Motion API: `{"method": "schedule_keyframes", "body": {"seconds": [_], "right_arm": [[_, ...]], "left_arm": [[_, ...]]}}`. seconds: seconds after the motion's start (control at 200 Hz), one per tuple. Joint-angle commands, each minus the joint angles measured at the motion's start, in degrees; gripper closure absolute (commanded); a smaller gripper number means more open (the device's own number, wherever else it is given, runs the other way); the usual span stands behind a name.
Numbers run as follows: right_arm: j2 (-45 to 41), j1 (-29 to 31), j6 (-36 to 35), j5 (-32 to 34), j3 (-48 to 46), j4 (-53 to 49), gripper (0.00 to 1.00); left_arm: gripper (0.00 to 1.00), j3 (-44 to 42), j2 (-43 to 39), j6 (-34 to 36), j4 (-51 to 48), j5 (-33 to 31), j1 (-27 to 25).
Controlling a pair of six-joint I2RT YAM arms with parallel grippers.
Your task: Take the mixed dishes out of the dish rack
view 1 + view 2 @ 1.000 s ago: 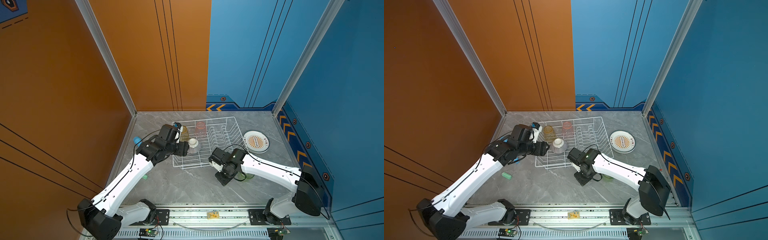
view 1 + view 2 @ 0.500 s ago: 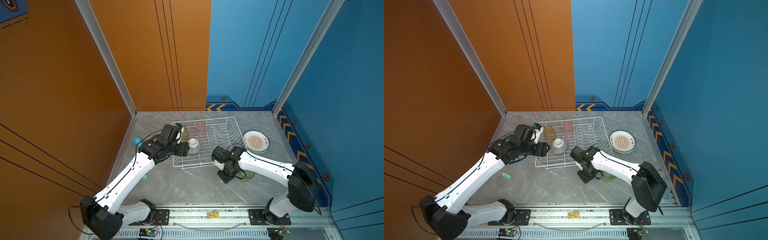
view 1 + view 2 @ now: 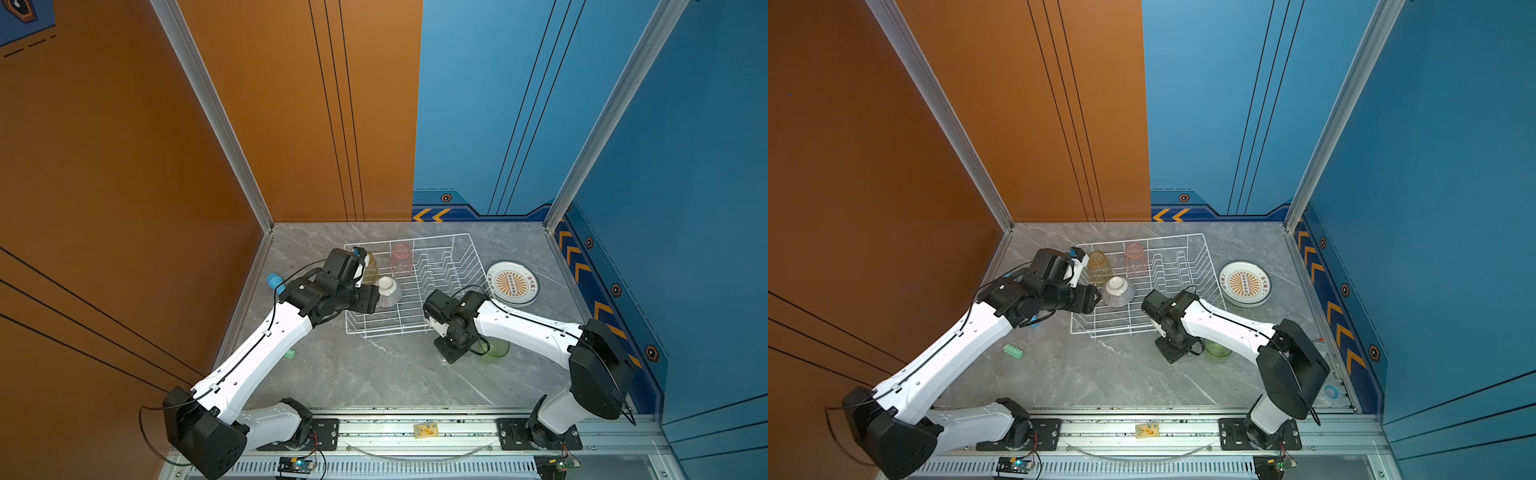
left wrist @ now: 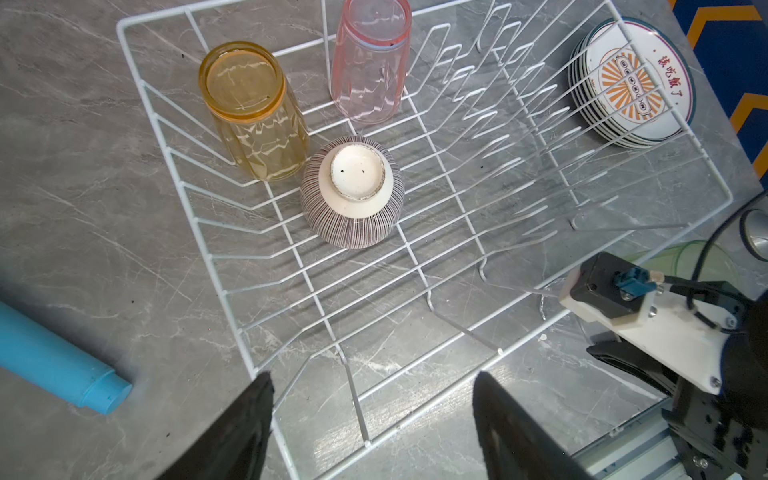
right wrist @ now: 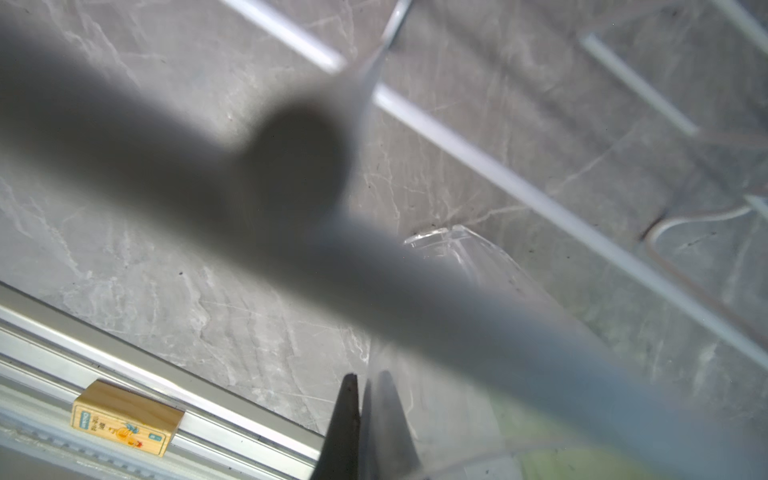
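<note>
1. Movement mostly on the right side: elbow tucked in toward mid-frame over the last second, right gripper (image 3: 451, 353) hardly shifted, low over the table (image 3: 374, 374) just below the lower-right corner of the rack (image 3: 407, 316).
2. Pinched shut down there, and in the wrist view looking like a pinch on the wall of a clear tumbler (image 5: 465, 257): one finger sharp, its partner hazy as if behind glass. Green tumbler (image 3: 494, 348) just beside, already out on the table.
3. Left gripper (image 4: 374, 384) much as a second ago: spread wide, holding nothing, hovering over the rack's rim at the bottom of its wrist frame, aimed at the bowl (image 4: 353, 195).
4. Meaning for the job, as a guess: one more glass about to be parked outside, release not yet made; left side lined up for the bowl.
5. Left in the rack: bowl, upside down; yellow tumbler (image 4: 253, 112) just beside it; pink tumbler (image 4: 370, 62) further up the frame. Plates (image 3: 513, 284) stacked on the table, right of the rack.
6. Writing: red characters, seemingly 该吃饭了, on the top plate's rim, around an orange sunburst. Printed label on the wooden block (image 5: 124, 419) on the rail, lower left of the right wrist frame, too blurred to read.
</note>
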Motion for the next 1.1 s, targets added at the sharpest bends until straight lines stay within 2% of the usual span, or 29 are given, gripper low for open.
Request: {"method": "schedule_keyframes", "body": {"seconds": [0.0,1.092], "right_arm": [[1.9,0.2,-1.6,1.0,0.1,-3.4,1.0],[0.5,3.2,-1.4,0.8,1.2,-8.9,1.0]], "left_arm": [[0.23,2.0,0.8,1.0,-1.9,-1.7,-0.7],[0.22,1.7,2.6,1.0,-2.5,-2.6,-1.2]]}}
